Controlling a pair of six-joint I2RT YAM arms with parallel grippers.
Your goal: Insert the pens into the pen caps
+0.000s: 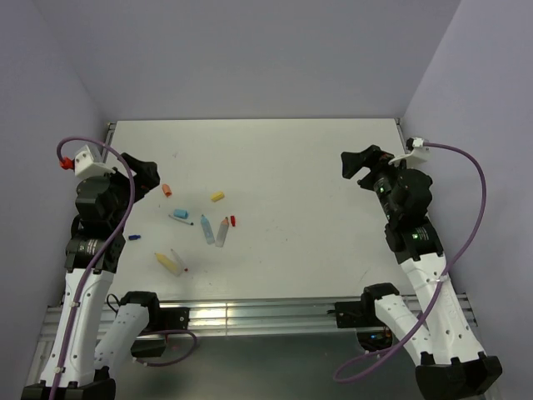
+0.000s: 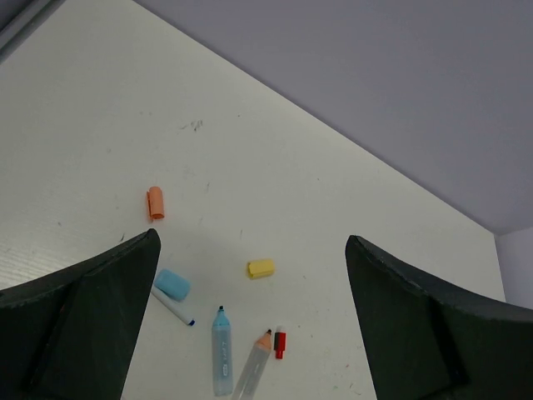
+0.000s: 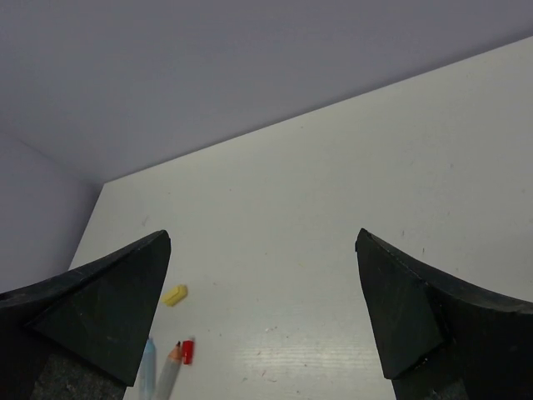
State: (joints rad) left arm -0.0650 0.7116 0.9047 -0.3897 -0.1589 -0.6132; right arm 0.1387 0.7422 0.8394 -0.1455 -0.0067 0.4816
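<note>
While uncapped, light-blue marker lengthwise near-to-far; tip at far end

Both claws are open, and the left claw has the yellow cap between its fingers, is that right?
Partly. The left claw and the right claw are both open, but the left one holds nothing: the yellow cap lies on the table, apart from it, as the top external view shows.
</note>
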